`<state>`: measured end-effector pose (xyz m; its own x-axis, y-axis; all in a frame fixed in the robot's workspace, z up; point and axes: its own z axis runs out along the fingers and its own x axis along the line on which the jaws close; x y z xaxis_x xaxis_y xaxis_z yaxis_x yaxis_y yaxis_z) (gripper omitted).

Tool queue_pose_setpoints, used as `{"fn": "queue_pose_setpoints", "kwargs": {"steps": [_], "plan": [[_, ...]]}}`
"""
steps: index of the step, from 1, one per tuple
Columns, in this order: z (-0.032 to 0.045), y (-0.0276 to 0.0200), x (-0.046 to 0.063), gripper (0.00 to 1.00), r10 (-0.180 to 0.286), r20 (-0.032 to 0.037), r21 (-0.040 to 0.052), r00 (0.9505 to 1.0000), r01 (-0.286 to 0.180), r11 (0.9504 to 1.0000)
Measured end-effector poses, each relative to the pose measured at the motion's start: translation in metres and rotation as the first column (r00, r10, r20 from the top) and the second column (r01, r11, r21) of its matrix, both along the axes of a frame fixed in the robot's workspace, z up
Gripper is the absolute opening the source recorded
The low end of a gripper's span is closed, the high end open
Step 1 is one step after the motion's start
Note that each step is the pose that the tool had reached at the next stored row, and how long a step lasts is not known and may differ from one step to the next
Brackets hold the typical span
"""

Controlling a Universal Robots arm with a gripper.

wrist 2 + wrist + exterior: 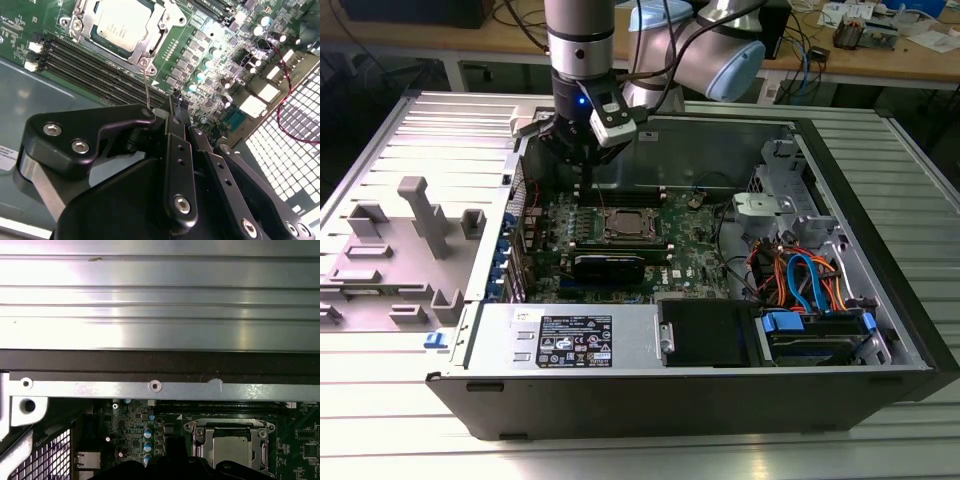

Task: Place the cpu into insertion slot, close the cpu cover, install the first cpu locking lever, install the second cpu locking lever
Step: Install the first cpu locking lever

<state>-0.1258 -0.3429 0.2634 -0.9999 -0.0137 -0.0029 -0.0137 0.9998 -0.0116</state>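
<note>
The cpu (pixel 625 226) (pixel 120 25) (pixel 231 447) lies flat in the insertion slot (pixel 604 235) on the green board, its silver top showing. The cpu cover (pixel 150 50) (pixel 260 452) lies down around it as a silvery frame. A thin wire locking lever (pixel 146 85) rises from the cover's corner toward my gripper, and its free end passes behind the black linkage. My gripper (pixel 585 186) (pixel 177 107) (pixel 172 442) hangs over the board's back edge, beside the slot, shut. I cannot tell whether it touches the lever.
Long black memory slots (pixel 90 60) run beside the socket. A black card (pixel 608 266), a power supply (pixel 570 340) and coloured cables (pixel 800 275) fill the case. The case's metal wall (pixel 155 386) stands close behind the gripper. Grey fixtures (pixel 420 215) sit at the exterior view's left.
</note>
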Motion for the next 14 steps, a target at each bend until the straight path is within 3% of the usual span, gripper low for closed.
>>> {"fn": "queue_pose_setpoints", "kwargs": {"steps": [5,14], "plan": [[-0.0002,0.0007,0.004,0.11,0.0,-0.0004,-0.0001,1.0,0.0,1.0],[-0.0003,0.0007,0.024,0.11,0.0,-0.0047,-0.0011,1.0,0.0,1.0]]}}
